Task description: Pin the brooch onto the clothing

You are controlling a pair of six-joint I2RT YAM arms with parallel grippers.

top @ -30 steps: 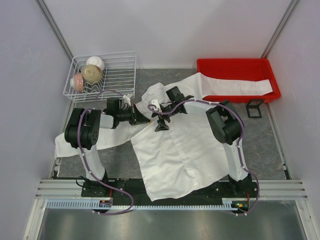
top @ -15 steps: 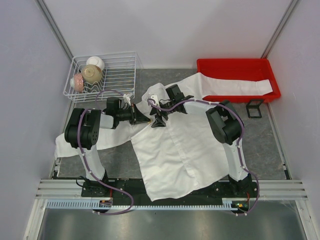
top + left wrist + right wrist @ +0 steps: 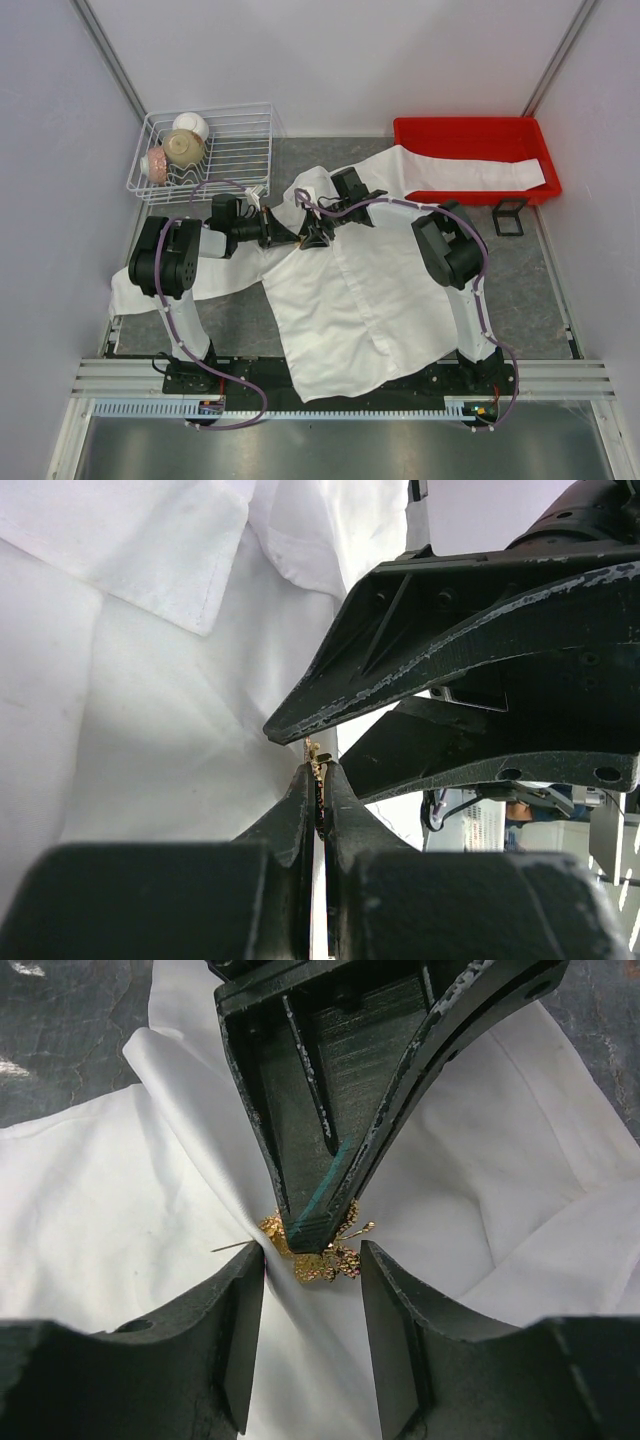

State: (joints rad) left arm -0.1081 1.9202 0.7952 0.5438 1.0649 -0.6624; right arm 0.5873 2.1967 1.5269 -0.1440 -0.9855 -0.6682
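The white shirt (image 3: 360,300) lies spread on the table, collar at the far end. My left gripper (image 3: 293,237) is shut on the tiny gold brooch (image 3: 312,752), which is held edge-on at its fingertips (image 3: 300,790) just above the fabric (image 3: 150,730) below the collar. In the right wrist view the brooch (image 3: 335,1263) shows against a raised fold of shirt (image 3: 100,1210), its thin pin pointing left. My right gripper (image 3: 312,1257) is open, its fingers (image 3: 240,1330) on either side of the brooch and fold. It faces the left gripper tip to tip in the top view (image 3: 318,233).
A white wire basket (image 3: 250,150) with bowls stands at the back left. A red bin (image 3: 470,130) at the back right holds one shirt sleeve. A small black stand (image 3: 508,217) sits in front of it. The other sleeve trails to the left (image 3: 130,285).
My right gripper has moved a little left and away from me, closing in on the left gripper's tip. The left gripper has barely moved and still holds the brooch.
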